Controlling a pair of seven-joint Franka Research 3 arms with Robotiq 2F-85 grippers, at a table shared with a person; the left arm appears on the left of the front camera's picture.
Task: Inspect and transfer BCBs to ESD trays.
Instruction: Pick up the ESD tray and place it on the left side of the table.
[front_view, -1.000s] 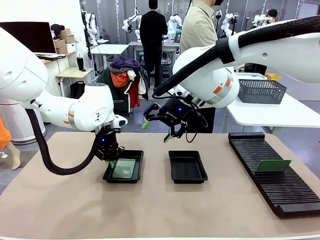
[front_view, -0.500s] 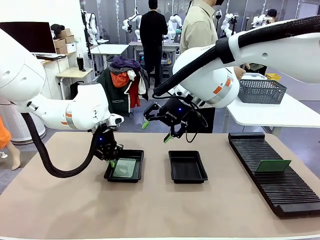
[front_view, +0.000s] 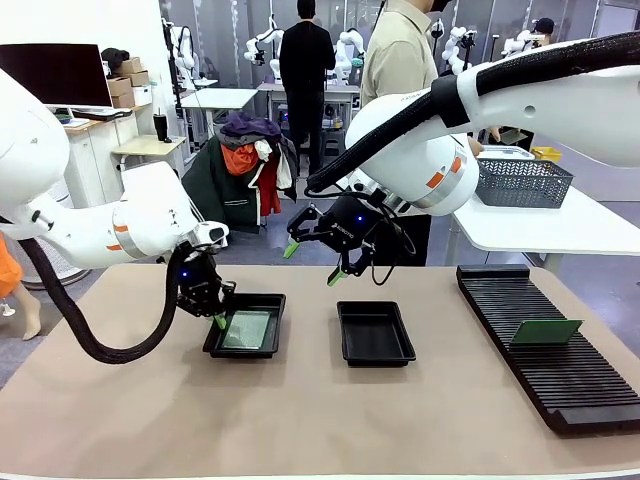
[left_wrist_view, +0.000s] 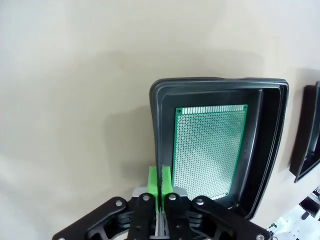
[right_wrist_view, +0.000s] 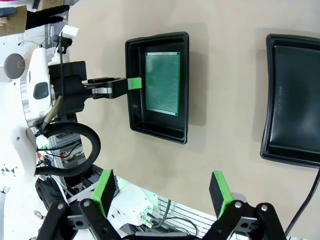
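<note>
The left ESD tray (front_view: 243, 354) is held just above the tan table, and a green BCB (front_view: 247, 329) lies flat inside it. My left gripper (front_view: 215, 319) is shut on that tray's left rim; in the left wrist view its green pads (left_wrist_view: 154, 179) pinch the rim (left_wrist_view: 155, 125) beside the perforated BCB (left_wrist_view: 210, 150). The second ESD tray (front_view: 375, 335) sits mid-table with nothing in it. My right gripper (front_view: 314, 263) hangs open above and behind it, fingers (right_wrist_view: 105, 186) spread wide.
A long black slotted rack (front_view: 560, 375) runs along the table's right side, with one green board (front_view: 546, 332) leaning in it. Behind it stands a white table with a grey mesh basket (front_view: 522, 183). A person in a beige shirt (front_view: 395, 55) stands at the far side.
My left arm has drawn back to the left, and the tray with the board has been lifted slightly with the gripper. The right arm has not moved.
</note>
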